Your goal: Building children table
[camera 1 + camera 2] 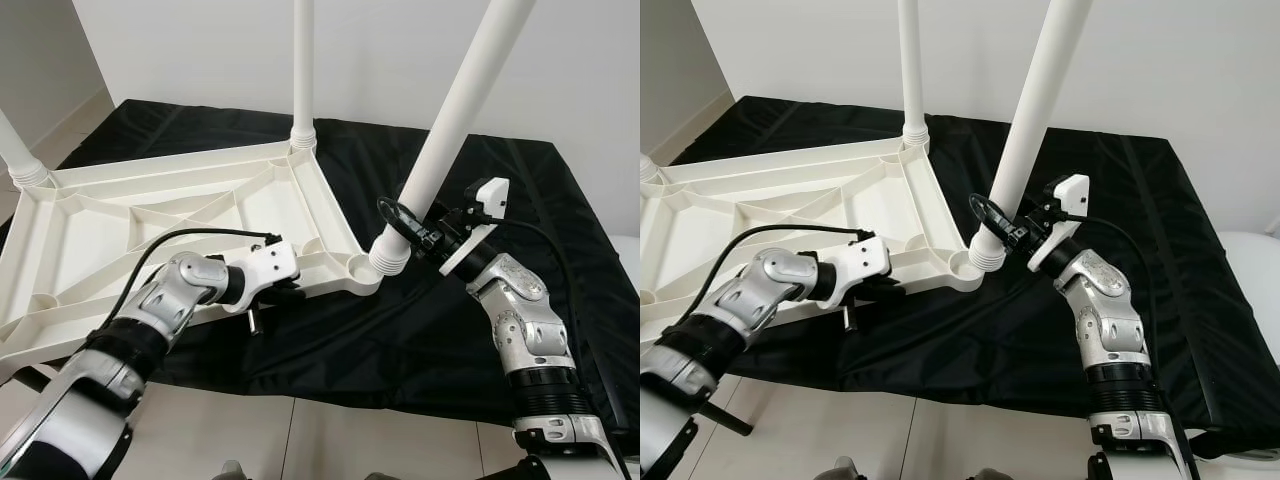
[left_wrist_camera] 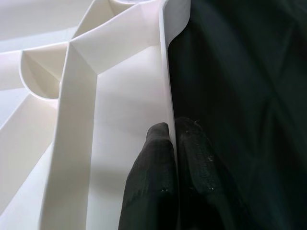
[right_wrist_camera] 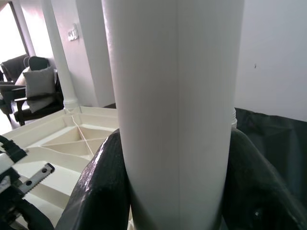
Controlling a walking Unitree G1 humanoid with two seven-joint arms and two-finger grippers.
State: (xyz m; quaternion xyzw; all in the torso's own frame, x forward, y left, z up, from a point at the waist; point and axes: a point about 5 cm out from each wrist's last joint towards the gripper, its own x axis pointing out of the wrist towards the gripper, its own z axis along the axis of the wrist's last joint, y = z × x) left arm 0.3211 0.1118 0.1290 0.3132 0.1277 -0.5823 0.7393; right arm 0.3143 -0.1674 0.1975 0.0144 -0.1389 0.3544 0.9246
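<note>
With two legs standing in the upturned tabletop (image 1: 150,215), your right gripper (image 1: 418,232) clamps the third table leg (image 1: 455,120) at its corner socket while your left gripper (image 1: 285,290) pinches the rim.

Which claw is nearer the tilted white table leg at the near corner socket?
Right. The right claw is clamped around the tilted white table leg; the left claw pinches the white tabletop's rim, along the near edge.
</note>
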